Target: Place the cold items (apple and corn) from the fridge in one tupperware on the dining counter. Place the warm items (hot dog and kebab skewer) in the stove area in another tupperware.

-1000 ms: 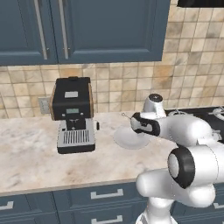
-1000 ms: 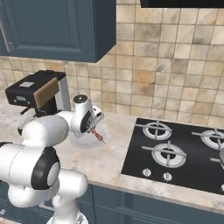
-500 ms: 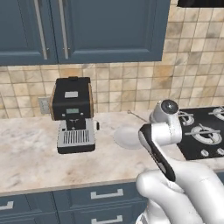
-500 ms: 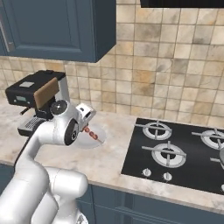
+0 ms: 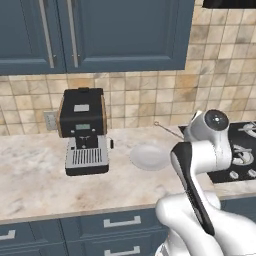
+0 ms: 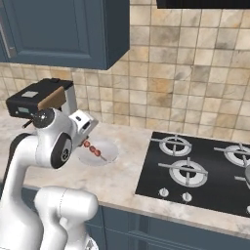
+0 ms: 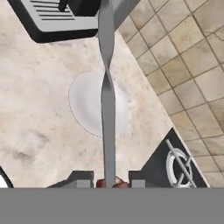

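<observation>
Change since earlier frame: my arm is folding back toward the base, and the kebab skewer (image 6: 93, 149) is now coming up off the white plate (image 5: 148, 157).
Gripper state: my gripper (image 7: 108, 183) is clamping the skewer at its meat end; in the hand view the metal rod is running from between my fingertips (image 7: 81, 180) toward 12 o'clock.
Skewer location: in the right base view it is hanging above the plate, at about 3 o'clock of my wrist.
Surroundings: the coffee machine (image 5: 83, 131) is standing at 9 o'clock of the plate; the stove (image 6: 195, 171) is lying at 3 o'clock of it.
Step in hand: I judge I am lifting and carrying away the warm item, with the grasp made.
Next move: I judge it calls for holding the grip firm, keeping the long rod clear of the coffee machine, and travelling to the warm-items tupperware.
</observation>
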